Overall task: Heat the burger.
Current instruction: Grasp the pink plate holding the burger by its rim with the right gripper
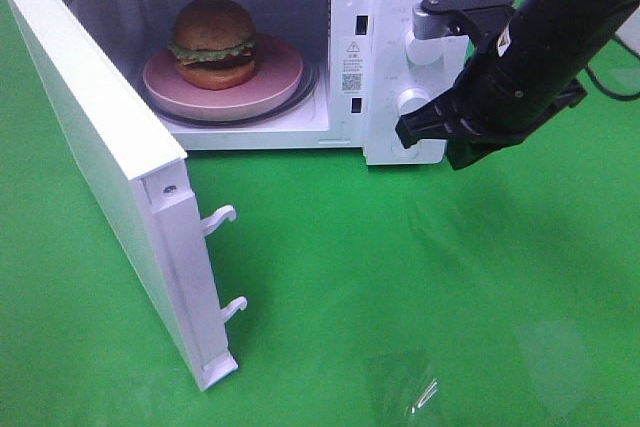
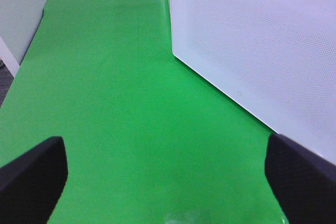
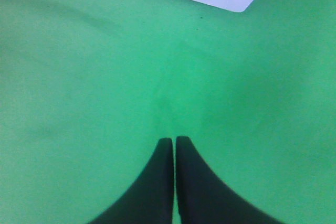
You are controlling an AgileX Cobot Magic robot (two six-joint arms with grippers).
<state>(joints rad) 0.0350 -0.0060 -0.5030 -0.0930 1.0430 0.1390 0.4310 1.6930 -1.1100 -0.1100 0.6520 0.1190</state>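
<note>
Exterior high view gives you the white microwave (image 1: 400, 7) with its door (image 1: 100, 147) swung wide open toward the left. Inside, the burger (image 1: 212, 42) sits upright on a pink plate (image 1: 275, 82), and the plate rests on the dark-rimmed turntable (image 1: 310, 82). On the frame just right of the cavity you can see a small sticker (image 1: 351, 65) with a warning triangle and a square code; its print is too small for you to read. Two round knobs, the upper knob (image 1: 425, 47) and the lower knob (image 1: 412, 102), stand one above the other on the control panel, and the faint markings around them cannot be read either.

Your right claw (image 1: 418, 129) hangs in front of that panel, near the lower knob; whether it touches you cannot tell. In the right wrist view its fingers (image 3: 157, 182) are pressed together, holding nothing, above the green cloth (image 3: 79, 77).

In the left wrist view your left claw (image 2: 168, 177) stands spread wide with nothing between its fingers (image 2: 31, 174), beside the dotted outer face of the door (image 2: 262, 40).
</note>
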